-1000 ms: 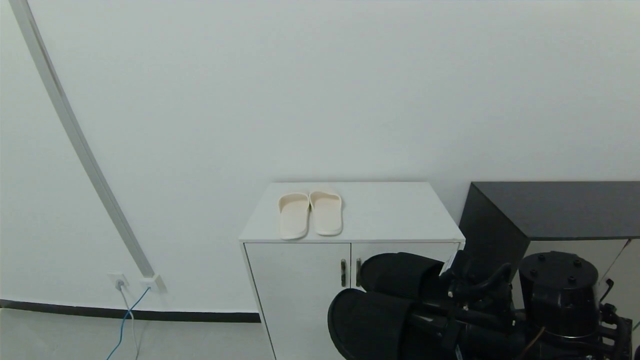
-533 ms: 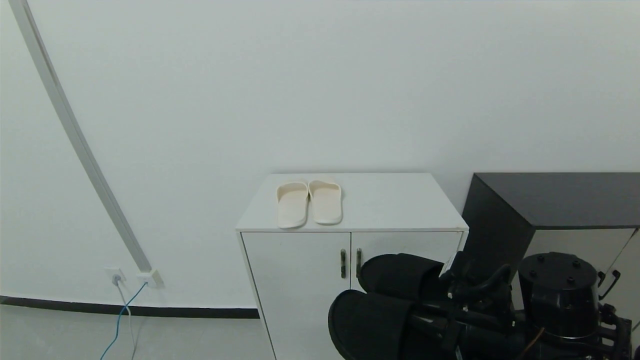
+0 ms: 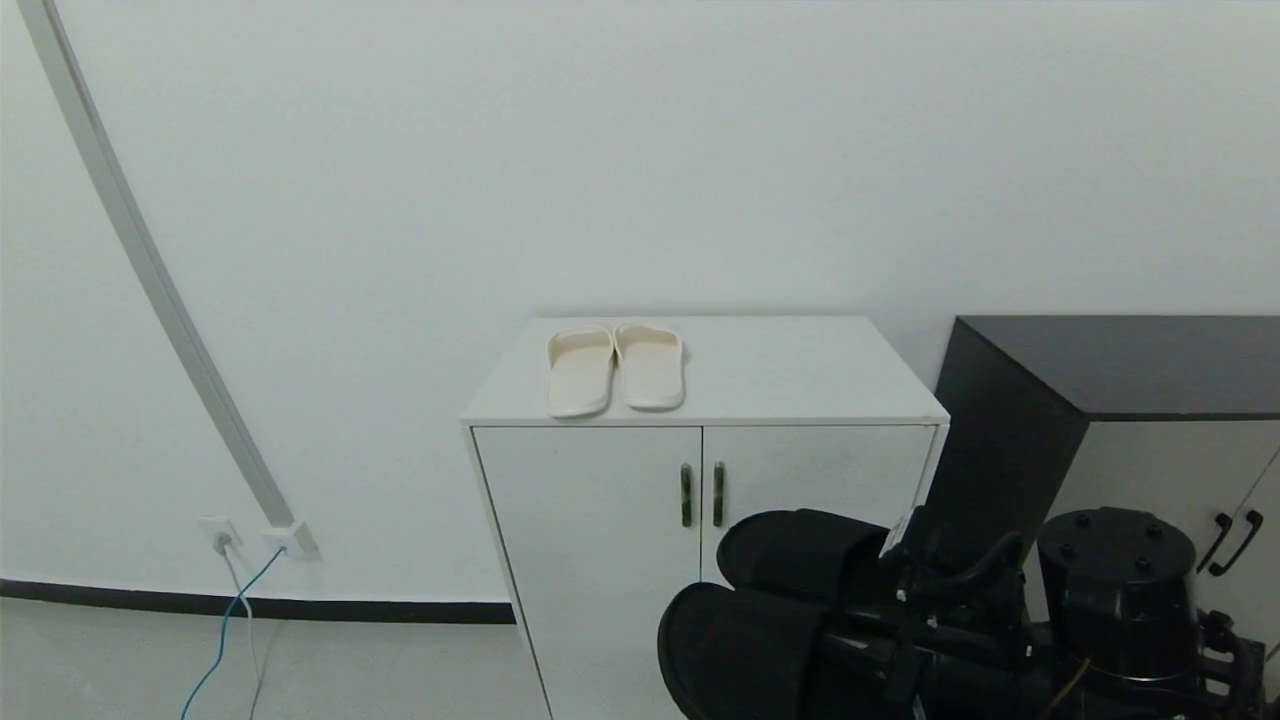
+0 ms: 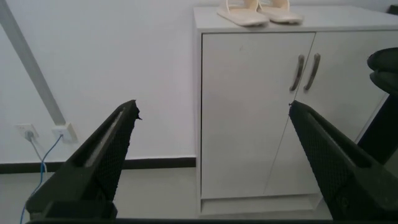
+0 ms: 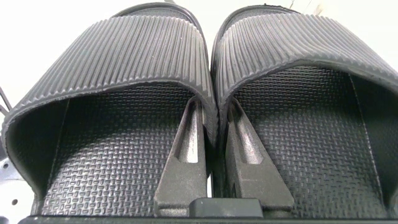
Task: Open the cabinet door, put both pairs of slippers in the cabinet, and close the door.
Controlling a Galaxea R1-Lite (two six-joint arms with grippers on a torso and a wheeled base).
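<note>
A white cabinet [image 3: 590, 520] stands against the wall with both doors closed, its two dark handles [image 3: 701, 494] side by side at the middle. A cream pair of slippers [image 3: 614, 368] lies on its top, left of centre. In front of the right door, low down, my right gripper [image 5: 214, 109] is shut on a black pair of slippers [image 3: 790, 590]; one finger sits inside each slipper and pinches their adjoining walls together. My left gripper [image 4: 212, 107] is open and empty, held off from the left door, with the cream slippers [image 4: 258, 11] above it.
A dark-topped cabinet [image 3: 1100, 370] stands right beside the white one. On the wall to the left are a slanted cable duct [image 3: 150, 270] and sockets [image 3: 225, 532] with a blue cable hanging to the floor. Bare floor lies before the left door.
The whole picture has shifted, so the camera moved: the cabinet sits higher in view and more of its doors show. The right gripper still holds the black slippers.
</note>
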